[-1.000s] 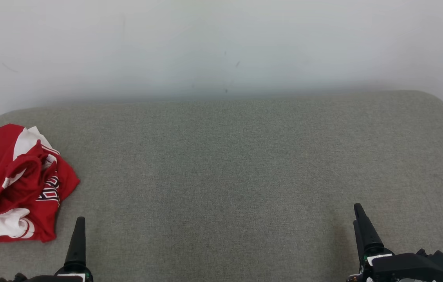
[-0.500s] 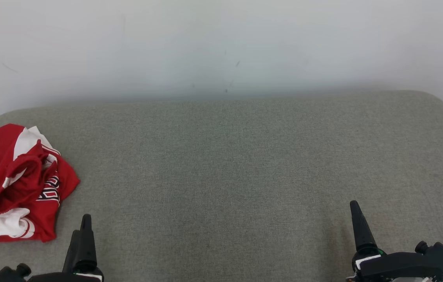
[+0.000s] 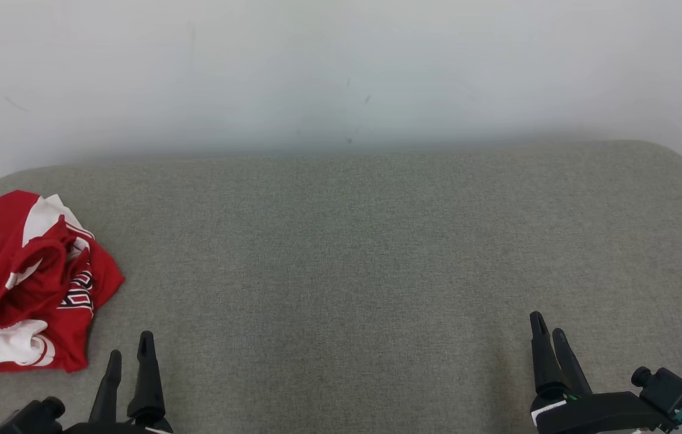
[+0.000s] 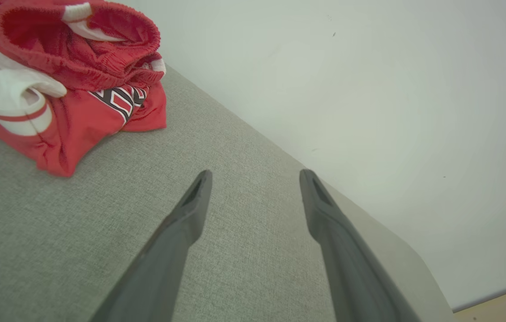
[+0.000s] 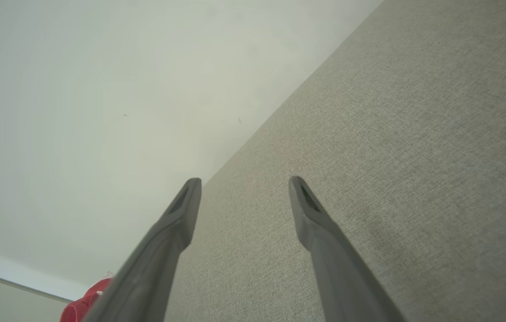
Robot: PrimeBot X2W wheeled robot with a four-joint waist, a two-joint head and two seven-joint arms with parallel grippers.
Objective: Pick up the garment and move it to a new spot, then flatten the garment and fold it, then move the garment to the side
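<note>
Garment (image 3: 27, 283), red and white, lies crumpled at nine o'clock on the grey surface (image 3: 347, 253). Left pincer (image 3: 130, 343) at seven o'clock, near it, and right pincer (image 3: 546, 323) at five o'clock both stand spread apart, empty.

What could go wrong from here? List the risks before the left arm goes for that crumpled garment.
1. The garment is a bunched heap of layers; the open left gripper may pinch only one fold, so the rest could trail or slip.
2. It lies at the left end of the grey cushion; a clumsy nudge might push it off.
3. The open right gripper hangs far across, so it likely cannot help soon.
</note>
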